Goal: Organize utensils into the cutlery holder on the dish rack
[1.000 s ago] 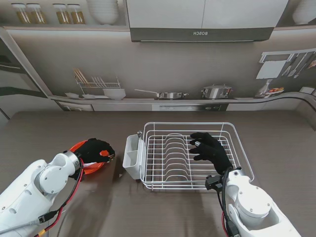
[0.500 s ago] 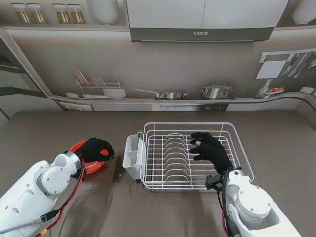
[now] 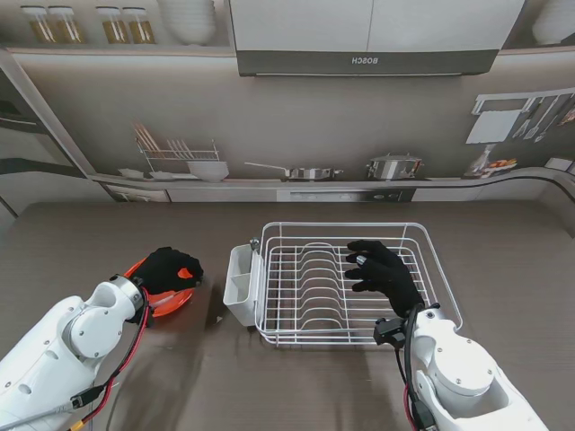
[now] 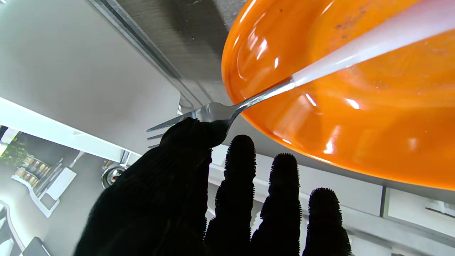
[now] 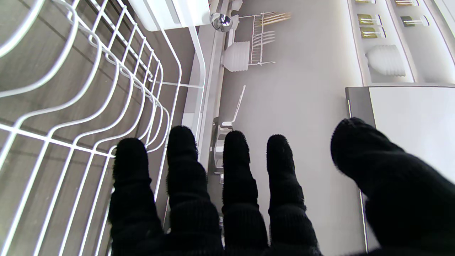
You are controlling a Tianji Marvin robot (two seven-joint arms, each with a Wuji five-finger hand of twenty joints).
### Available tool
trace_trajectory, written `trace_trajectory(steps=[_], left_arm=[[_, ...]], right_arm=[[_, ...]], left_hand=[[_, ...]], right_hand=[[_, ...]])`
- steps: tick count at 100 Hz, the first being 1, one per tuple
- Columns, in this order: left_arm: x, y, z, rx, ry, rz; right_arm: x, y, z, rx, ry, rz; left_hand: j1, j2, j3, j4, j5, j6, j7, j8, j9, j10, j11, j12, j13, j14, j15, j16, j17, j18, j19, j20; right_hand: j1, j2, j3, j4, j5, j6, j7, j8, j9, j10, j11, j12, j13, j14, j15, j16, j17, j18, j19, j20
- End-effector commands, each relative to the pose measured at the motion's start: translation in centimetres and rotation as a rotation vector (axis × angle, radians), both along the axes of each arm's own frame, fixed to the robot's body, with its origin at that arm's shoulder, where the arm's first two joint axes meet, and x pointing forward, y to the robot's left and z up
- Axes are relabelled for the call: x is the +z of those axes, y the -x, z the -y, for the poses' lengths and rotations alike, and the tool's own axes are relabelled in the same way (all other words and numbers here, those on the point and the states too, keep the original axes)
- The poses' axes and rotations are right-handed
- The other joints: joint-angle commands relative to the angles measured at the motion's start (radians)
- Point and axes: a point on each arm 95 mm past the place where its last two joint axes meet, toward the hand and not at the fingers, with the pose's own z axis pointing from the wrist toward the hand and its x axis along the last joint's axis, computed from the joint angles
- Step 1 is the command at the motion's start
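Note:
An orange plate (image 3: 169,305) (image 4: 355,106) lies on the table to the left of the rack. Across it lies a fork (image 4: 256,99) with a white handle, its tines past the rim. My left hand (image 3: 166,269) (image 4: 213,199) hovers over the plate with straight, spread fingers, and the thumb tip touches the fork's head. The white cutlery holder (image 3: 241,283) (image 5: 170,12) hangs on the left end of the white wire dish rack (image 3: 431,260) (image 5: 71,106). Over the rack's right half my right hand (image 3: 384,274) (image 5: 231,199) is open and holds nothing.
A small dark object (image 3: 217,316), too small to make out, lies on the table between plate and rack. Behind the table runs a counter with a pan (image 3: 305,171), a pot (image 3: 393,166) and a second rack (image 3: 180,153).
My left hand has drawn slightly left and back over the plate, and the fork tip seen at its right edge is now hidden in the stand view. The right hand has not moved.

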Motion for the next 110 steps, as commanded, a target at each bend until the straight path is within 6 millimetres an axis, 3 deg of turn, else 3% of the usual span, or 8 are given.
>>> trace_trajectory(steps=[1, 5, 22, 24, 27, 41, 74, 110], left_arm=[[0.4, 0.1, 0.3, -0.013, 0.002, 0.004], [0.6, 0.2, 0.2, -0.012, 0.002, 0.013], [1.4, 0.3, 0.0, -0.005, 0.013, 0.035], [1.5, 0.3, 0.0, -0.005, 0.014, 0.037], [1.6, 0.4, 0.0, -0.005, 0.016, 0.038], [2.1, 0.5, -0.1, 0.001, 0.020, 0.064], [3.2, 1.0, -0.5, 0.000, 0.010, 0.112], [4.8, 1.4, -0.8, 0.013, 0.036, 0.156]], right_arm=[[-0.1, 0.2, -0.4, 0.017, -0.006, -0.007], [-0.1, 0.2, -0.4, 0.017, -0.005, -0.008], [-0.2, 0.2, -0.4, 0.017, -0.005, -0.010], [-0.2, 0.2, -0.4, 0.017, -0.005, -0.010], [-0.2, 0.2, -0.4, 0.017, -0.004, -0.010], [-0.2, 0.2, -0.4, 0.017, -0.004, -0.010], [-0.2, 0.2, -0.5, 0.023, -0.004, -0.014], [-0.3, 0.2, -0.6, 0.027, -0.004, -0.018]], left_hand=[[0.009, 0.032, 0.071, -0.022, 0.045, -0.034, 0.156, 0.062, 0.048, -0.032, 0.016, 0.070, 0.026, -0.019, 0.043, 0.030, 0.006, -0.007, 0.045, 0.024], [0.005, 0.028, 0.082, -0.026, 0.045, -0.032, 0.158, 0.063, 0.076, -0.039, 0.012, 0.091, 0.042, -0.023, 0.064, 0.040, 0.001, -0.011, 0.089, 0.031], [0.012, 0.031, 0.091, -0.032, 0.027, -0.030, 0.173, 0.079, 0.135, -0.053, -0.014, 0.078, 0.090, -0.029, 0.108, 0.052, -0.058, -0.019, 0.365, -0.051], [0.010, 0.030, 0.098, -0.035, 0.023, -0.029, 0.184, 0.075, 0.143, -0.053, -0.012, 0.073, 0.097, -0.029, 0.113, 0.051, -0.064, -0.018, 0.411, -0.097], [0.010, 0.029, 0.100, -0.035, 0.022, -0.031, 0.187, 0.074, 0.150, -0.055, -0.012, 0.069, 0.104, -0.033, 0.117, 0.051, -0.063, -0.018, 0.429, -0.109], [0.016, 0.026, 0.126, -0.048, -0.009, -0.032, 0.231, 0.081, 0.213, -0.066, -0.007, 0.042, 0.168, -0.033, 0.146, 0.059, -0.020, 0.002, 0.537, -0.095], [-0.052, -0.027, 0.294, -0.117, -0.039, -0.057, 0.371, 0.056, 0.273, -0.088, 0.016, 0.052, 0.235, -0.042, 0.168, 0.069, 0.005, 0.024, 0.571, -0.132], [-0.078, -0.049, 0.347, -0.138, -0.031, -0.059, 0.393, 0.065, 0.311, -0.093, 0.064, 0.098, 0.279, -0.036, 0.219, 0.100, 0.040, 0.033, 0.610, -0.127]], right_hand=[[-0.030, 0.014, -0.001, 0.011, 0.018, -0.003, -0.006, -0.017, 0.021, 0.001, -0.005, -0.007, 0.027, 0.011, 0.008, 0.013, 0.006, 0.027, 0.002, -0.001], [-0.030, 0.015, -0.002, 0.011, 0.017, -0.003, -0.006, -0.017, 0.020, 0.002, -0.006, -0.007, 0.026, 0.010, 0.008, 0.012, 0.006, 0.027, 0.002, -0.001], [-0.030, 0.015, -0.002, 0.011, 0.017, -0.003, -0.006, -0.017, 0.020, 0.001, -0.005, -0.007, 0.027, 0.011, 0.008, 0.012, 0.005, 0.027, 0.002, -0.002], [-0.030, 0.016, -0.002, 0.011, 0.018, -0.003, -0.006, -0.017, 0.020, 0.002, -0.005, -0.007, 0.028, 0.011, 0.008, 0.013, 0.005, 0.027, 0.002, -0.002], [-0.030, 0.016, -0.002, 0.011, 0.018, -0.003, -0.006, -0.017, 0.021, 0.002, -0.005, -0.007, 0.028, 0.011, 0.008, 0.013, 0.005, 0.027, 0.002, -0.002], [-0.031, 0.016, -0.003, 0.011, 0.017, -0.003, -0.006, -0.017, 0.020, 0.001, -0.006, -0.007, 0.028, 0.010, 0.008, 0.013, 0.005, 0.027, 0.002, -0.002], [-0.031, 0.018, -0.004, 0.011, 0.014, -0.001, -0.007, -0.017, 0.019, 0.002, -0.006, -0.007, 0.026, 0.010, 0.007, 0.012, 0.004, 0.026, 0.002, -0.002], [-0.031, 0.020, -0.004, 0.011, 0.013, 0.001, -0.007, -0.017, 0.017, 0.002, -0.006, -0.008, 0.026, 0.012, 0.007, 0.012, 0.005, 0.025, 0.002, -0.002]])
